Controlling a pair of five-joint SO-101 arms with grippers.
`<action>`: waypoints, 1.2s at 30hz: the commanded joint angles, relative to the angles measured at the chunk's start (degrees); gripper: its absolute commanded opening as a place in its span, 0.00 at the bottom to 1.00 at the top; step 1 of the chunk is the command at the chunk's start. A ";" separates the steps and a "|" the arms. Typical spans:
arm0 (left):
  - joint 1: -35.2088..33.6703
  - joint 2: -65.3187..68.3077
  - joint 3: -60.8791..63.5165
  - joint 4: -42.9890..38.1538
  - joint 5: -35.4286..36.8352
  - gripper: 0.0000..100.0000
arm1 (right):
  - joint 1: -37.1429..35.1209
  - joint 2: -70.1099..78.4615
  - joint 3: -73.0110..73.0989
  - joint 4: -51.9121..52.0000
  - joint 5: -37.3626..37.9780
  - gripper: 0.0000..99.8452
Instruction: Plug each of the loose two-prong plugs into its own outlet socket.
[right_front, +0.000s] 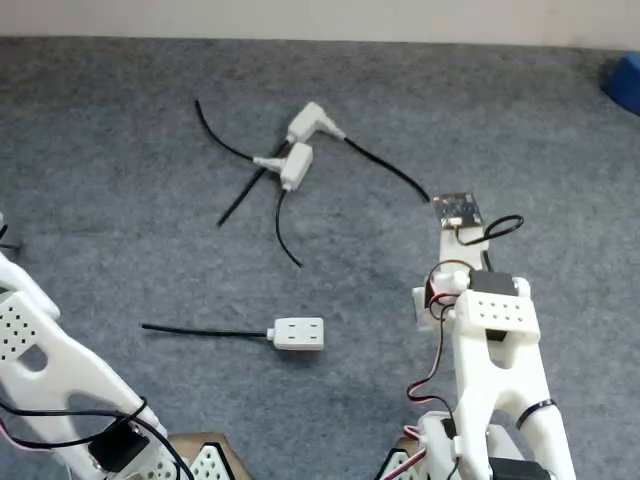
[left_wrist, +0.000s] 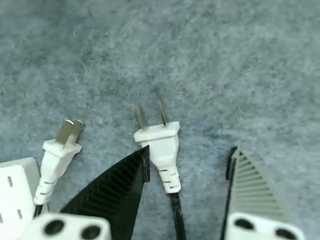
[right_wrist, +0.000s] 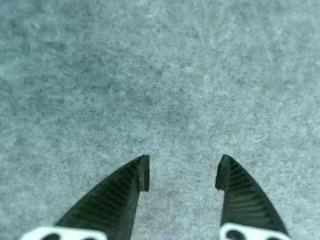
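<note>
Left gripper (left_wrist: 189, 152) partly open around one plug (left_wrist: 159, 145) lying on the carpet (left_wrist: 225, 60), well off its edges, dark finger (left_wrist: 120, 185) seemingly grazing its body. Could shove it askew on closing, or bump the second plug (left_wrist: 56, 157) and outlet (left_wrist: 15, 195) just beside. Right gripper (right_wrist: 183, 159) parted over bare carpet.

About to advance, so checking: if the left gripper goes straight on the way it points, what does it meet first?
Probably the white two-prong plug on a black cord, lying on the grey carpet between the left gripper's open fingers; height above it is unclear.
</note>
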 joint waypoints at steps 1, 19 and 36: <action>0.48 0.40 -0.66 -0.70 0.00 0.23 | -0.57 -1.10 0.04 -0.84 0.44 0.22; -3.74 1.45 -6.20 1.93 19.78 0.30 | -0.57 -1.10 0.13 -0.66 0.44 0.22; -2.42 8.66 -5.49 -2.99 11.43 0.05 | -0.57 -1.10 0.13 -0.66 0.44 0.22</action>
